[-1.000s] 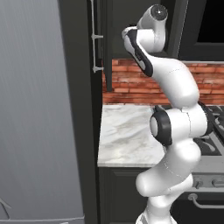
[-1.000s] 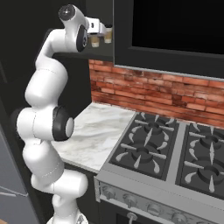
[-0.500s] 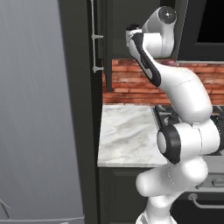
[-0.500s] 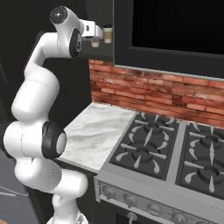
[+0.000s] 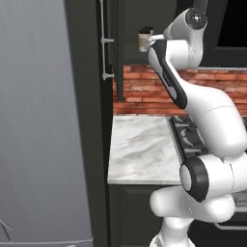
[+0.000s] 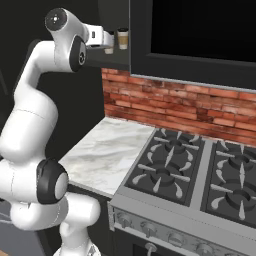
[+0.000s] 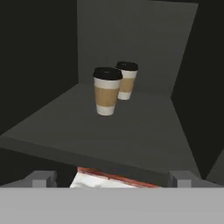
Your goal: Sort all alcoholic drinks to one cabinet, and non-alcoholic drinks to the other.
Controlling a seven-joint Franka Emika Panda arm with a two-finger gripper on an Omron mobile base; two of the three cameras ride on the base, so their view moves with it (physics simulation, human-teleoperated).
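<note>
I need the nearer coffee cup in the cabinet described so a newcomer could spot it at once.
Look into the dark upper cabinet left of the stove, above the marble counter. Two lidded paper cups stand on its shelf. The nearer cup is in front and left of the other cup.

Two tan paper coffee cups with dark lids are standing upright on the cabinet shelf (image 7: pixel 131 131). The nearer cup (image 7: pixel 106 91) is sitting mid-shelf; the farther cup (image 7: pixel 126 80) is standing just behind it, toward the back wall.
</note>
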